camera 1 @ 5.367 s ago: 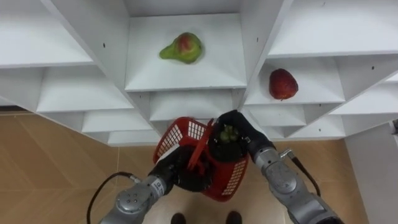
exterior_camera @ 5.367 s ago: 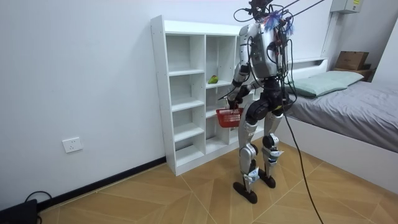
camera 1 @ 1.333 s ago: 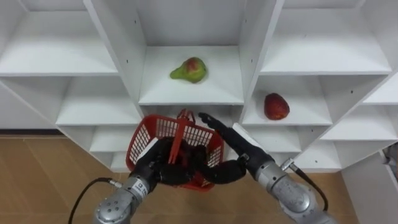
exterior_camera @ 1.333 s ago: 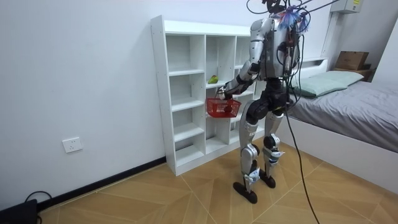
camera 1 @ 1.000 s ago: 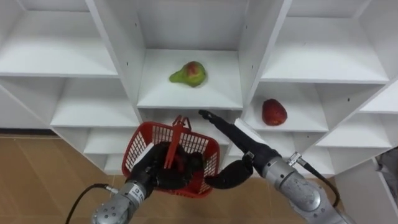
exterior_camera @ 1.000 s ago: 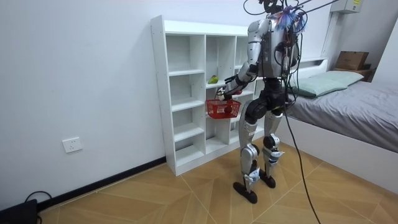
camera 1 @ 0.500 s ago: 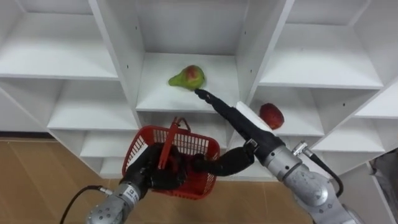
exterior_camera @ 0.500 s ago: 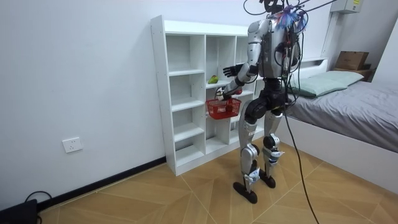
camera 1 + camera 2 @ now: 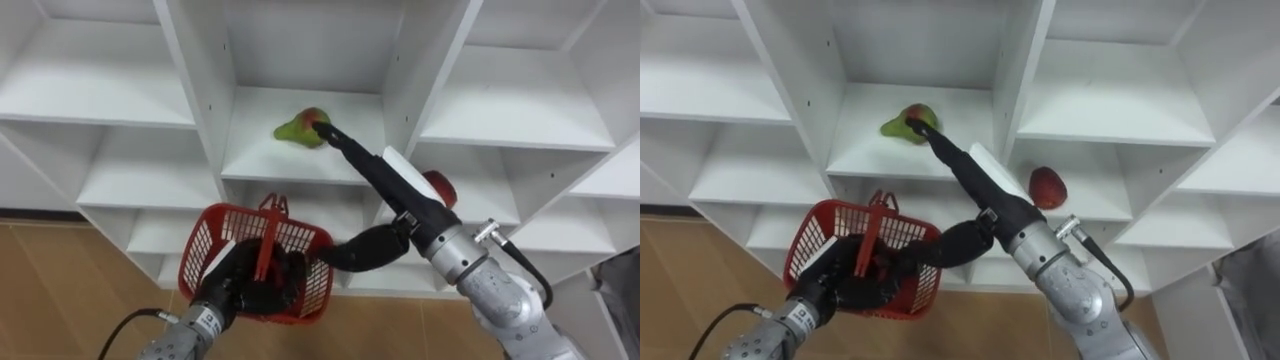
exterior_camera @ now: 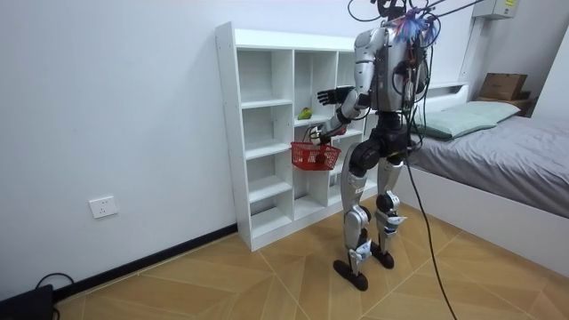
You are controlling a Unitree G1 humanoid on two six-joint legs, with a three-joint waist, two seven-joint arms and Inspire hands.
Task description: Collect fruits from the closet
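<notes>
Left eye view: at upper centre the pear [image 9: 298,129] lies on the closet shelf [image 9: 250,155], met by the straight-fingered right hand [image 9: 372,178]. Fingers should be curled fully round it before lifting. At lower left the basket [image 9: 210,245] is gripped by the left hand [image 9: 235,290].

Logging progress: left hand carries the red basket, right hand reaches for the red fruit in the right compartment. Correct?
Not quite. In the left eye view the right hand stretches open to the green pear in the middle compartment; the red fruit lies in the right one. The left hand does carry the red basket.
</notes>
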